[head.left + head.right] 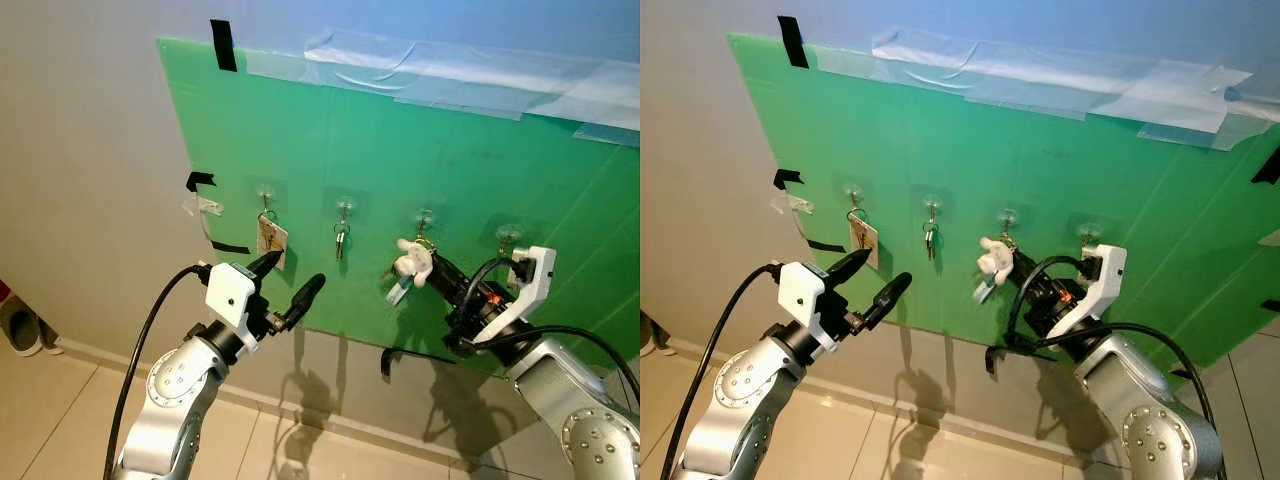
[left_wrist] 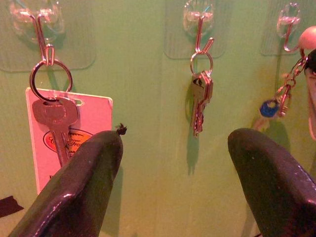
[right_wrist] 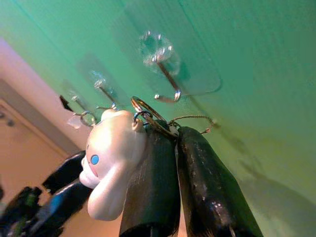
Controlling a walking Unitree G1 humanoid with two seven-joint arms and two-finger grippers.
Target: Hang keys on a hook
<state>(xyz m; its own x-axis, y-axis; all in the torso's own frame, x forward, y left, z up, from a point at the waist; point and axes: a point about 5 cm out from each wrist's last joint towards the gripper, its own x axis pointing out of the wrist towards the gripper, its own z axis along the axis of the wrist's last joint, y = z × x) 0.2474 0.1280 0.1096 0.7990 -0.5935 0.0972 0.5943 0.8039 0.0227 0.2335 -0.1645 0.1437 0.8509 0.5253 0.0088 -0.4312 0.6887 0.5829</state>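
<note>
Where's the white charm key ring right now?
The white charm key ring is pinched in the right hand, at the third hook on the green board.

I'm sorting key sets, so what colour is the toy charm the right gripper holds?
White, with a blue eye; the charm shows best in the right wrist view.

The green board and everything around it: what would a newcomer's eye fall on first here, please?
First the green board taped to the wall, with a row of four clear hooks. Then the right gripper at the third hook, shut on a key ring with a white plastic charm. The left gripper hovers open below the tagged key.
</note>
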